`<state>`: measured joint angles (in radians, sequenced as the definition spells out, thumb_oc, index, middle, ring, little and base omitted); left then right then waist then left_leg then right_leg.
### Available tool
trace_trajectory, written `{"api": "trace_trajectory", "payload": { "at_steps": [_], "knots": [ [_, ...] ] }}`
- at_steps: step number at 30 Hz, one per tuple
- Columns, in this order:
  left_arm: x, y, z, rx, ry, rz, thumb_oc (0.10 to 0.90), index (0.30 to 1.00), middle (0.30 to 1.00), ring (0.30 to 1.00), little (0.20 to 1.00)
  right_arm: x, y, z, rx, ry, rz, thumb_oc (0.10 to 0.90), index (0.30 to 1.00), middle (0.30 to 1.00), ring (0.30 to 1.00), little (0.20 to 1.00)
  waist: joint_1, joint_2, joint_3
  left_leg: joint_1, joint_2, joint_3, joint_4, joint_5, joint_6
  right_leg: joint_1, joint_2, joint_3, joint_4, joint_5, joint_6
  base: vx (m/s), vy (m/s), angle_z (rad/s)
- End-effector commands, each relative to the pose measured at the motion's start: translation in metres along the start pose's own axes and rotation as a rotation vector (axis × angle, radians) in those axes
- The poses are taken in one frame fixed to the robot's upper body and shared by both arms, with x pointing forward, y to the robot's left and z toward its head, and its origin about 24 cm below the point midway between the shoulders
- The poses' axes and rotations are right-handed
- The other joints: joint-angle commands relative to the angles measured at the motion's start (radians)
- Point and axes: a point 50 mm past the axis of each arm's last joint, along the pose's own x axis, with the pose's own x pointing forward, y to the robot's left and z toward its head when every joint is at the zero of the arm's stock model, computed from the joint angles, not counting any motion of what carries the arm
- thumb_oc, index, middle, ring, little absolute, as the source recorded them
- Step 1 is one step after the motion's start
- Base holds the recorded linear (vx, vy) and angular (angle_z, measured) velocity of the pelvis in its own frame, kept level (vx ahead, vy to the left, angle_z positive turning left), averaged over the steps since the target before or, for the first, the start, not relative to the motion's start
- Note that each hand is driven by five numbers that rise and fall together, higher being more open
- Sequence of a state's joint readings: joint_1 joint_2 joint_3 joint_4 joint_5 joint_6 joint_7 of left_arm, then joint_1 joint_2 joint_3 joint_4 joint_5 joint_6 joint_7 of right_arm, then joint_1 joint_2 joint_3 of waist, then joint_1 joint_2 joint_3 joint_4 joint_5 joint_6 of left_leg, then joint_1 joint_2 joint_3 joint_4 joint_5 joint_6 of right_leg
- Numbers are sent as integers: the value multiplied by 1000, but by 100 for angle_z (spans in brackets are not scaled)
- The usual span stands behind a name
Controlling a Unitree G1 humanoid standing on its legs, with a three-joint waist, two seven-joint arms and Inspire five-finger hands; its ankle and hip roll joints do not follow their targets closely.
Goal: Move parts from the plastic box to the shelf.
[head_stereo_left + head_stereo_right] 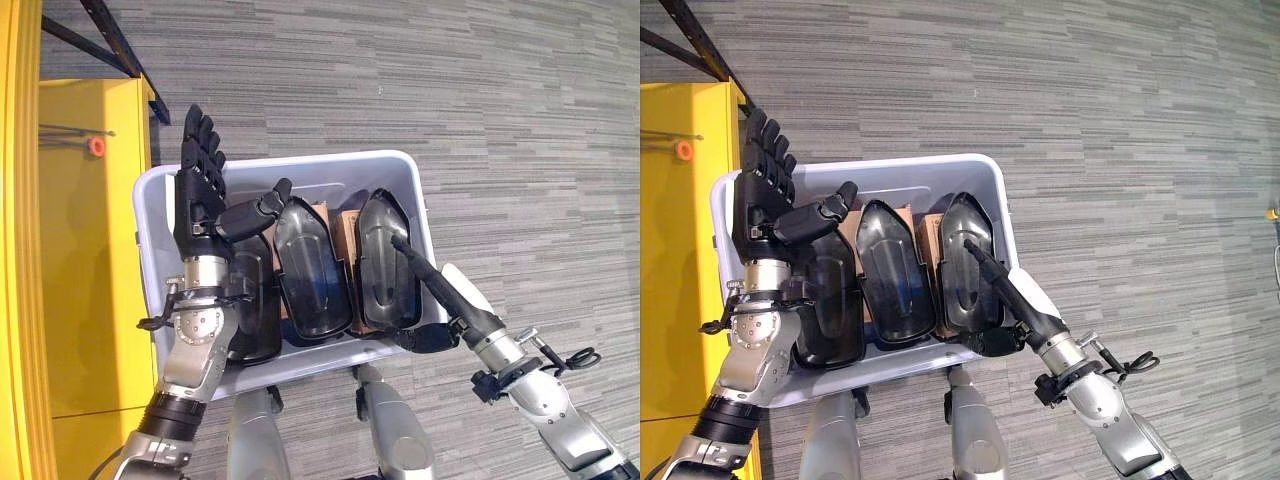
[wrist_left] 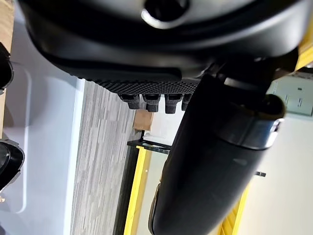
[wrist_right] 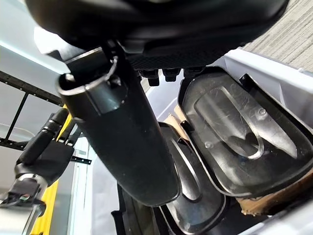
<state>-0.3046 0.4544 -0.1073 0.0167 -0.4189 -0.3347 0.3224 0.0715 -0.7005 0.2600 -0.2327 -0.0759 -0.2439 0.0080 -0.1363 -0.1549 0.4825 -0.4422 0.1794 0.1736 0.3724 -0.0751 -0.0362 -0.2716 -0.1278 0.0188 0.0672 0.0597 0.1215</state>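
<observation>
1. A pale plastic box [image 1: 160, 200] sits on the grey carpeted floor [image 1: 500, 100], beside the yellow shelf [image 1: 90, 250].
2. 3 black moulded parts stand side by side in the box: the left part [image 1: 830, 300], the middle part [image 1: 312, 270] and the right part [image 1: 385, 262].
3. The left robot hand [image 1: 200, 195] is raised over the box's left side, fingers straight and thumb spread, holding nothing.
4. The right robot hand [image 1: 440, 300] reaches over the box's right rim by the right part; its fingers are extended, clasping nothing.

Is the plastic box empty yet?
No. The plastic box holds three black parts standing side by side, with brown cardboard between them.
</observation>
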Motion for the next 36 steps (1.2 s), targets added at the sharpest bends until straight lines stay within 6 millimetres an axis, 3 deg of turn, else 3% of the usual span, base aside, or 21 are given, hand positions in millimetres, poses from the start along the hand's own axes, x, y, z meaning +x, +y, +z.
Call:
{"api": "trace_trajectory", "payload": {
  "at_steps": [1, 16, 36],
  "knots": [
    [14, -14, 57, -45, -339, -61, 900, 1000, 1000, 1000, 1000, 0, -19, 36, -71, -205, -38, 900, 1000, 1000, 1000, 1000, 9, 10, -64, 6, 92, -21, 149, -120, -43, -2, -92, -10, 168, -61, 54, -48, 24, -3],
    [13, -20, 56, -64, -325, -82, 900, 1000, 1000, 1000, 1000, -1, -25, 37, -91, -214, -114, 900, 1000, 1000, 1000, 1000, 9, 8, -75, -95, 108, -87, 301, -186, -21, -127, -54, 9, 378, -154, 24, -41, 5, -2],
    [9, -22, 63, -77, -361, -65, 900, 1000, 1000, 1000, 1000, 4, -39, 31, -247, -198, -296, 900, 1000, 1000, 1000, 1000, 15, 33, -78, -180, 93, -117, 342, -193, -15, -199, -53, -1, 428, -169, 16, -4, -1, 2]
  ]
}}
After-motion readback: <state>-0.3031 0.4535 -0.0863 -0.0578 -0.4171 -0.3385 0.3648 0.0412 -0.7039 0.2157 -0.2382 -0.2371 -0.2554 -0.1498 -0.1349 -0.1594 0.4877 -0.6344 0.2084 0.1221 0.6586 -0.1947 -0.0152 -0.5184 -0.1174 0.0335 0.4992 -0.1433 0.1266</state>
